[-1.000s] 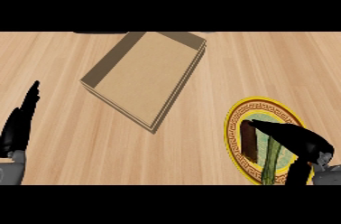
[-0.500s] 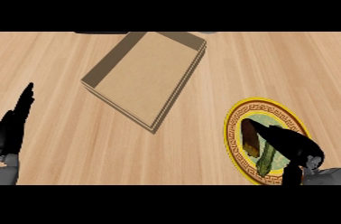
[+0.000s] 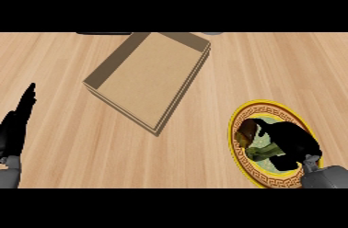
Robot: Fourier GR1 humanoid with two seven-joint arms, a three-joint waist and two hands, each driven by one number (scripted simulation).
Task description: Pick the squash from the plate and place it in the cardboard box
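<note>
Now the right hand (image 3: 291, 142) lies low over the plate, and its fingers are curled round the squash (image 3: 261, 151), so I read it as holding the squash and not as open. Compared with a second ago, the fingers are no longer stretched out above the plate; they are closed and the hand looks more compact. In my judgement this means that the grasp is made or almost made, and that lifting is the step which comes next. The squash is still on the plate. A green part and a separate brown item show at the left side of the hand, and the rest is hidden under the palm. I cannot tell if it is already raised a little from the surface.

The plate (image 3: 234, 130), with its yellow patterned rim, stands near the lower right of the bench (image 3: 190, 153), and as far as I can see it carries only the squash and the brown item. The cardboard box (image 3: 146, 77) lies well apart from it, up and to the left, turned at an angle, with low walls and an open top. Nothing shows inside it, so the placing is not yet done. The hand must carry the squash up and leftward across the bench to reach it.

The left hand (image 3: 16, 130) rests at the left edge of the view, fingers straight and pointing up, touching nothing.
</note>
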